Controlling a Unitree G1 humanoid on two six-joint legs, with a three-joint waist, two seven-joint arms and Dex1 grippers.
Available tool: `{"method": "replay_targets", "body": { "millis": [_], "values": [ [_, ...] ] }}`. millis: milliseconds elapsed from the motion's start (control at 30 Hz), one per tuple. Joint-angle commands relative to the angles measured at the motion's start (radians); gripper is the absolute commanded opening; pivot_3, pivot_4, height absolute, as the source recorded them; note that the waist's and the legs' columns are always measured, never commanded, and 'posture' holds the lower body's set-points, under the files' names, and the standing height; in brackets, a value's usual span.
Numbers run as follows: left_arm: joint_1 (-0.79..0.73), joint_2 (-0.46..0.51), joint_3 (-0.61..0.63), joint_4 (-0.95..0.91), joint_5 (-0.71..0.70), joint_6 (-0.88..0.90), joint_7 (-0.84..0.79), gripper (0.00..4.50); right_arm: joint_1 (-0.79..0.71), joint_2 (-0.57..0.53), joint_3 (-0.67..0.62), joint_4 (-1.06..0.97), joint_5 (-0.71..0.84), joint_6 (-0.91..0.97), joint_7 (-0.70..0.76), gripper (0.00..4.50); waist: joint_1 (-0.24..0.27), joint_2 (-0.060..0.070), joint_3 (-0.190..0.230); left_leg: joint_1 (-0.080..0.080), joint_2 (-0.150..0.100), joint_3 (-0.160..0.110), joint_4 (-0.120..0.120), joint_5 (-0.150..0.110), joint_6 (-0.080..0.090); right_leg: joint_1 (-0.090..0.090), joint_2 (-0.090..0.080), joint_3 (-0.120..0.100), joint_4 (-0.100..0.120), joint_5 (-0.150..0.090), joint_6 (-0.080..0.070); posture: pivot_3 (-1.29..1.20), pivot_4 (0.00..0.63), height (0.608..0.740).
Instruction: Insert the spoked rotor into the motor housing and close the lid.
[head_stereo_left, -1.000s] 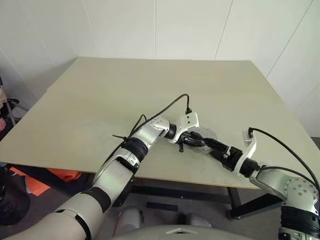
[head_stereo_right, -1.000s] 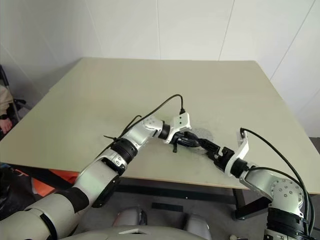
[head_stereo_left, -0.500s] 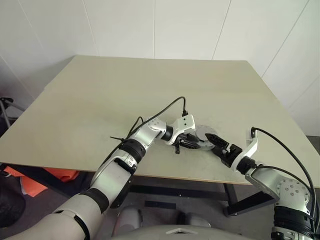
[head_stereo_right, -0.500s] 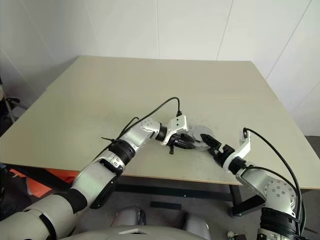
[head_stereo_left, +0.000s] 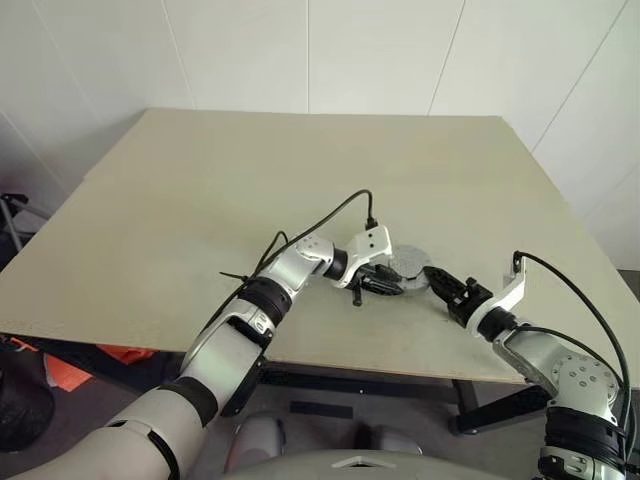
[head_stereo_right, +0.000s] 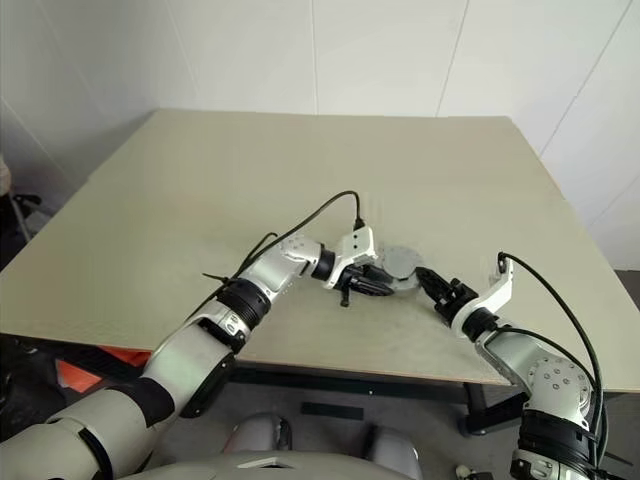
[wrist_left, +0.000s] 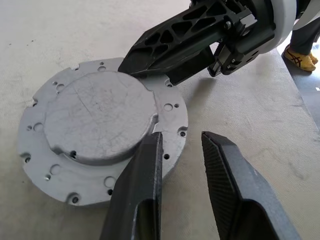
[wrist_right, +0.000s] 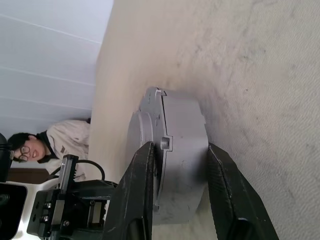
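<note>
**Lid lies flat between two grippers, right one edge-on to it**

The lid (head_stereo_left: 410, 262) sits flat on the table (head_stereo_left: 300, 170), right of centre in the head views and near the front edge, broad face up.

The right gripper (wrist_right: 180, 146) comes at it from the lower right, level with its rim. Its fingers stand part-spread, one on each side of the lid's thickness, and the lid's edge fills the gap between them. Whether they press yet cannot be told.

The left gripper (wrist_left: 182, 137) reaches in from the left with its fingers drawn narrow and holding nothing, one tip at the lid's holed flange.

Judged from this, the right gripper is placed to take the lid by its edge, while the left only steadies it.
</note>
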Motion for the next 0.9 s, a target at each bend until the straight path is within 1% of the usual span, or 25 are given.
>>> {"method": "replay_targets", "body": {
  "millis": [33,167,200,233,467,700,900],
  "values": [
    [-0.014,0.001,-0.001,-0.007,0.002,0.013,0.004,1.30,-0.006,0.007,0.016,0.031,-0.032,0.015,-0.038,1.25,0.002,0.003,-0.002,0.001,0.001,0.000,-0.003,0.000,-0.001,0.000,0.001,0.000,0.000,-0.001,-0.003,0.00,0.000,0.740],
    [-0.017,0.007,0.004,-0.004,-0.001,0.015,0.004,1.30,-0.019,0.013,0.019,0.033,-0.027,0.021,-0.038,1.23,0.001,0.005,-0.004,0.000,0.002,0.000,-0.003,0.000,-0.001,-0.002,0.002,-0.001,0.002,-0.004,-0.005,0.00,0.000,0.740],
    [-0.018,0.009,0.005,-0.003,-0.001,0.015,0.005,1.30,-0.021,0.016,0.018,0.034,-0.022,0.022,-0.038,1.22,0.001,0.005,-0.004,0.000,0.002,0.000,-0.003,0.000,-0.002,-0.001,0.002,-0.001,0.002,-0.005,-0.003,0.00,0.000,0.740],
    [-0.018,0.010,0.006,-0.004,-0.002,0.017,0.005,1.30,-0.025,0.018,0.015,0.037,-0.018,0.023,-0.039,1.22,0.000,0.005,-0.004,0.001,0.002,0.000,-0.002,0.000,-0.002,-0.001,0.002,-0.001,0.002,-0.008,0.002,0.00,0.000,0.740],
    [-0.035,0.015,0.045,-0.038,-0.045,0.063,-0.001,1.30,-0.056,0.028,0.020,0.066,-0.024,0.033,-0.055,1.18,-0.003,0.005,-0.003,0.003,0.003,0.000,-0.003,0.001,-0.004,0.000,0.002,-0.001,0.001,-0.009,0.003,0.00,0.000,0.740],
    [-0.138,0.053,0.180,-0.007,-0.139,0.137,0.032,1.30,-0.115,0.051,0.025,0.111,-0.046,0.018,-0.054,1.18,-0.028,0.005,-0.002,-0.001,0.004,0.000,-0.003,0.002,-0.006,-0.005,0.003,-0.001,0.002,-0.008,0.002,0.00,0.000,0.740],
    [-0.214,0.108,0.318,-0.003,-0.253,0.244,0.044,1.30,-0.144,0.064,0.036,0.145,-0.074,0.019,-0.033,1.17,-0.031,0.005,-0.002,0.001,0.006,0.002,-0.003,0.003,-0.008,-0.005,0.005,-0.001,0.003,-0.006,-0.001,0.00,0.000,0.740]
  ]
}}
